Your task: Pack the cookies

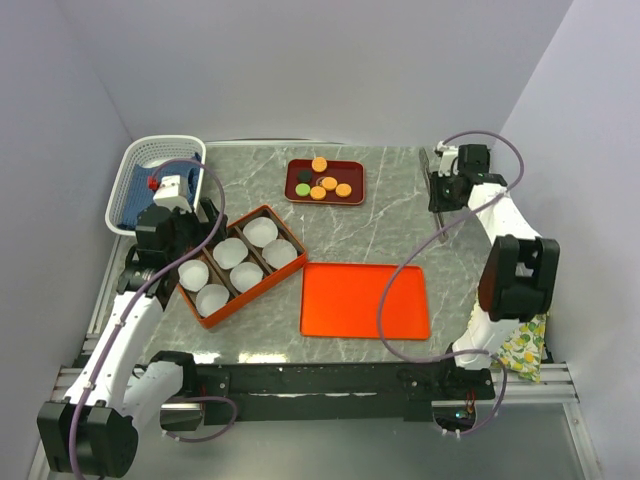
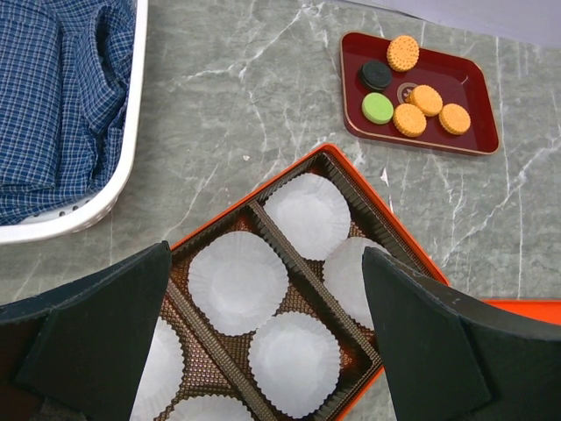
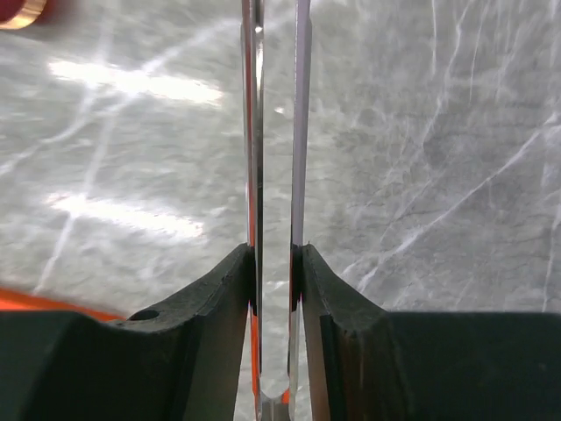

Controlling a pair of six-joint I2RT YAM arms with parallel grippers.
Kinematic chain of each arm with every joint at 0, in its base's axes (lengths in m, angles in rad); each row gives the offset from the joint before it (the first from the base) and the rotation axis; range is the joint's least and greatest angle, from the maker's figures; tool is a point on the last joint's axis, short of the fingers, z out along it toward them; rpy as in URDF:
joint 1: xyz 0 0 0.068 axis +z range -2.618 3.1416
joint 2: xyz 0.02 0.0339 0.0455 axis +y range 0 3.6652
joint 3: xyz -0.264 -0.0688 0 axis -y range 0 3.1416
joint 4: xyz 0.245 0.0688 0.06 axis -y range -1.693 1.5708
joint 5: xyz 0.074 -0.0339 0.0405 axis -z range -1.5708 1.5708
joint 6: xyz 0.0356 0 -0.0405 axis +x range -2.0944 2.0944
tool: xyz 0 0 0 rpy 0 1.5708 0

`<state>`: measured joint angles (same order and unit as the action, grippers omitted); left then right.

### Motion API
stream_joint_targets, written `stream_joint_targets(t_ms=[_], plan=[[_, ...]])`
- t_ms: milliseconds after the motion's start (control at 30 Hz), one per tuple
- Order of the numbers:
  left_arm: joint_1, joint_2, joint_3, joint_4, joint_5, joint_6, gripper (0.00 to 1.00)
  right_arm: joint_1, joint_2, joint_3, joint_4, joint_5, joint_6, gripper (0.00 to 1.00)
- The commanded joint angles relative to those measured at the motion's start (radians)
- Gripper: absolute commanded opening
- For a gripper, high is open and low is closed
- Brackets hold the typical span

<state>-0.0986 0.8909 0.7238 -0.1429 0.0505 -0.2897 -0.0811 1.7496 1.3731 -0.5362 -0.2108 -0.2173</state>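
The left gripper (image 2: 265, 254) gapes wide, its fingers (image 2: 96, 333) far apart; the right gripper (image 3: 276, 256) pinches thin metal tongs (image 3: 301, 132) between its fingers.

Spread tool (image 2: 265, 250) over paper-cup box (image 2: 250, 195); six cookies (image 2: 409, 120) on dark tray (image 2: 469, 79)

Surface (image 1: 400, 220) showing grey veined stone, faintly glossy. Paper cups (image 2: 237, 281) looking crimped, matt white. Cloth (image 2: 61, 96) lying woven, checked. Tongs (image 3: 301, 132) gleaming as polished metal (mirror-bright) against the matt black right end effector (image 3: 279, 254).
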Motion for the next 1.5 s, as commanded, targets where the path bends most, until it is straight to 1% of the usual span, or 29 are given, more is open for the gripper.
stream_joint_targets(t_ms=[0,100,133,200,533,733,833,1100,1267,1467], plan=[[0.002,-0.03,0.022,0.032,0.026,0.012,0.96,0.006,-0.114,-0.051,0.024,-0.093,-0.002,0.38],[0.002,-0.038,0.019,0.037,0.032,0.011,0.96,0.01,-0.177,-0.081,0.009,-0.117,-0.004,0.43],[0.002,-0.041,0.019,0.039,0.034,0.009,0.96,0.014,-0.192,-0.088,0.004,-0.124,-0.005,0.46],[0.002,-0.043,0.019,0.037,0.035,0.009,0.97,0.017,-0.229,-0.095,-0.013,-0.134,-0.008,0.47],[0.0,-0.066,0.014,0.04,0.04,0.009,0.96,0.061,-0.314,-0.114,-0.051,-0.144,-0.025,0.45],[0.0,-0.069,0.014,0.04,0.04,0.012,0.97,0.174,-0.306,-0.045,-0.085,-0.128,-0.08,0.45],[0.0,-0.072,0.016,0.039,0.032,0.015,0.96,0.211,-0.248,0.036,-0.11,-0.142,-0.097,0.45],[0.0,-0.061,0.017,0.037,0.022,0.023,0.96,0.296,-0.021,0.273,-0.16,-0.162,-0.1,0.45],[0.002,-0.058,0.014,0.037,0.022,0.026,0.96,0.316,0.138,0.432,-0.211,-0.177,-0.099,0.45],[0.0,-0.052,0.017,0.035,0.023,0.03,0.96,0.322,0.27,0.589,-0.274,-0.153,-0.105,0.45]])
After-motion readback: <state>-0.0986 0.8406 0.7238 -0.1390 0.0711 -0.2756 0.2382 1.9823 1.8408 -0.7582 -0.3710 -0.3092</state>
